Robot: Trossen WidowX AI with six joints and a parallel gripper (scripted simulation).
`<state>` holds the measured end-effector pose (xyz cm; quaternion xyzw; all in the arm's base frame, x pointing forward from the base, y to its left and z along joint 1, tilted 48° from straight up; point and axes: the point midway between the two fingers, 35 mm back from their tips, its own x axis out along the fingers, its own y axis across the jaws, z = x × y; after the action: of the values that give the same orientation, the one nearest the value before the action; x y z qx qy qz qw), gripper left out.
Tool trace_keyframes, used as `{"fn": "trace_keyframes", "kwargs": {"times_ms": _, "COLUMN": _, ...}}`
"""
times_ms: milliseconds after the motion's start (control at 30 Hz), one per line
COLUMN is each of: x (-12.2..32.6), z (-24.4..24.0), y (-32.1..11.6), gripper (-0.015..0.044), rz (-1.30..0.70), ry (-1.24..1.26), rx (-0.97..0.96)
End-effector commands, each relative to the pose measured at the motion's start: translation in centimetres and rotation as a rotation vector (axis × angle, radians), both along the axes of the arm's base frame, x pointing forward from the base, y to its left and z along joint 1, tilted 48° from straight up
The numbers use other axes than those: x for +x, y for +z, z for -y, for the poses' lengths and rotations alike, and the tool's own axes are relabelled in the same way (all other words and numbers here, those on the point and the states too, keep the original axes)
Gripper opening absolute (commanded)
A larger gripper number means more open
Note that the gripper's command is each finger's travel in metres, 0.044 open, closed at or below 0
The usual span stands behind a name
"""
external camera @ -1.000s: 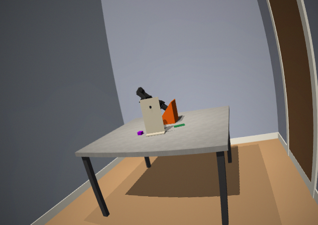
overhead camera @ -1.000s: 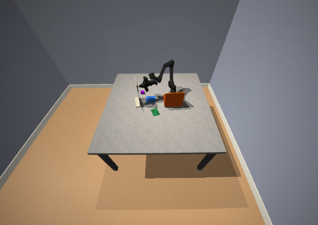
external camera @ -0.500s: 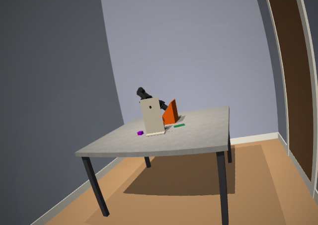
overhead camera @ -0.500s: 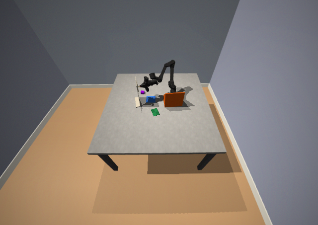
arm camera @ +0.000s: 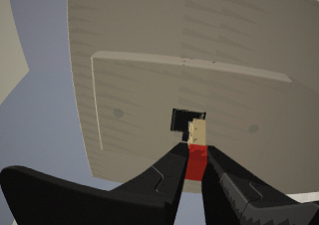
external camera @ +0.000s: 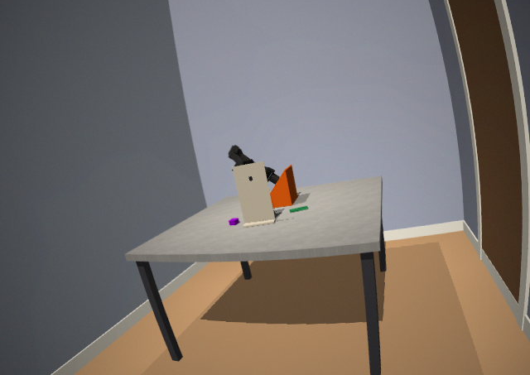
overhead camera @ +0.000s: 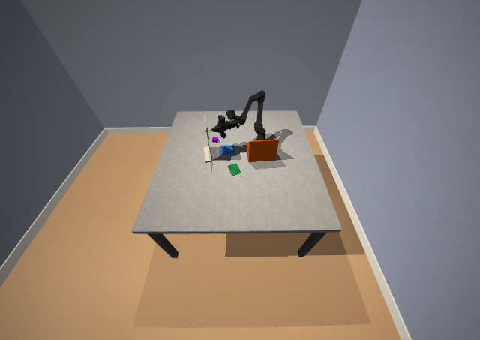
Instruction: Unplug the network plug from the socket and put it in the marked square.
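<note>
While the pincer [overhead camera: 211, 130] [arm camera: 194, 152] pinches the red and tan plug [arm camera: 196, 162] before the dark socket [arm camera: 182, 120], the upright panel [overhead camera: 208, 134] [external camera: 253, 195] [arm camera: 145, 91] just beyond, a purple cube [overhead camera: 214, 139] [external camera: 233, 221] near the panel's foot, a blue block [overhead camera: 227, 149], a green patch [overhead camera: 234, 169] [external camera: 298, 209], an orange wedge [overhead camera: 262, 150] [external camera: 284, 193] farther off.

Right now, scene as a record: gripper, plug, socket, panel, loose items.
gripper: black parallel-jaw gripper, shut on the plug
plug: red and tan block-shaped plug, in front of the socket; full clearance unclear
socket: black square-edged opening
panel: beige upright panel, standing
loose items: small purple cube, on the table
</note>
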<state>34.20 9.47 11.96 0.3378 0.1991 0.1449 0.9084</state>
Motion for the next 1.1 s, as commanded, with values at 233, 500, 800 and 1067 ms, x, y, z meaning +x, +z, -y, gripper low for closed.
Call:
{"fn": "trace_keyframes", "kwargs": {"times_ms": 233, "x": -0.6, "z": 0.1, "y": 0.0, "gripper": 0.0000, "rz": -0.003, "ry": 0.003, "rx": 0.001}}
{"fn": "trace_keyframes", "kwargs": {"times_ms": 500, "x": -0.9, "z": 0.2, "y": 0.1, "gripper": 0.0000, "rz": -0.003, "ry": 0.003, "rx": 0.001}}
{"fn": "trace_keyframes", "kwargs": {"times_ms": 800, "x": -1.2, "z": 0.3, "y": 0.1, "gripper": 0.0000, "rz": -0.003, "ry": 0.003, "rx": 0.001}}
{"fn": "trace_keyframes", "kwargs": {"times_ms": 1067, "x": -1.5, "z": 0.4, "y": 0.2, "gripper": 0.0000, "rz": -0.003, "ry": 0.003, "rx": 0.001}}
